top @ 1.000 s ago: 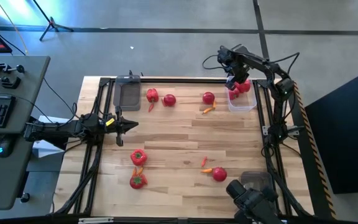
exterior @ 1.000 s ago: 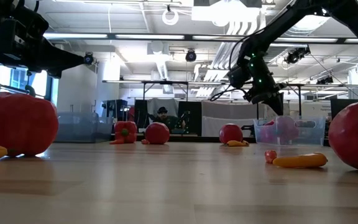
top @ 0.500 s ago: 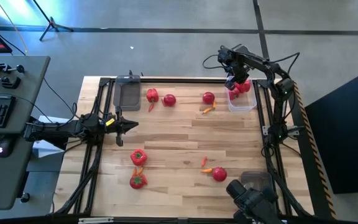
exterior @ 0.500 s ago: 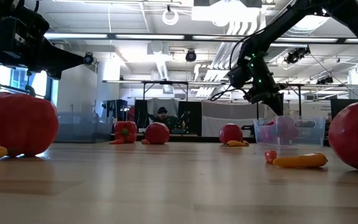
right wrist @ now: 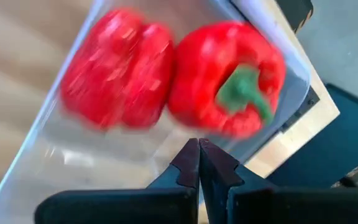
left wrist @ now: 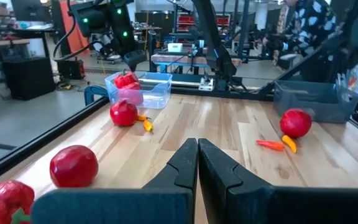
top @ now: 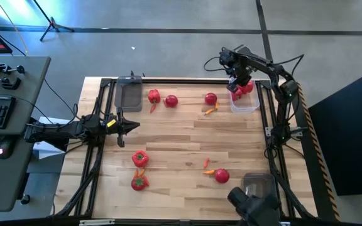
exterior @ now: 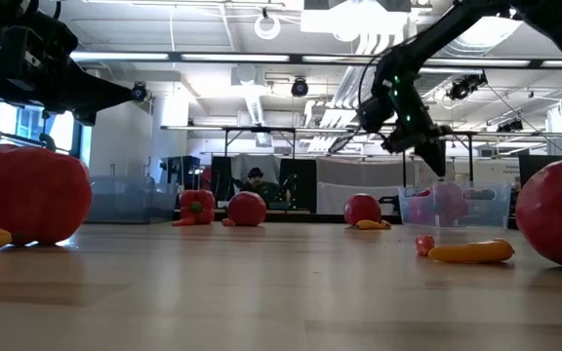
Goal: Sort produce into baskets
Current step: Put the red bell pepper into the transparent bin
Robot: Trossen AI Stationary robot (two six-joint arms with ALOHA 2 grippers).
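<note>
right gripper (top: 235, 80): over far-right basket (top: 246, 104), jaws shut, holding nothing; 2 red peppers (right wrist: 173, 81) lie in the tub right below.
left gripper (top: 132, 126): parked at left edge, mid-table, jaws shut, empty.
nearest loose piece to R arm: tomato (top: 211, 98) w/ small carrot (top: 211, 111) just beside, both just left of that basket.
nearer arm: R, by far; L is well apart from it.
carrot axis: slanted, roughly diagonal on the table.
rest of produce: 2 reds by far-left basket (top: 129, 93); others near front edge.
judgement: next pick probably tomato, R arm.
</note>
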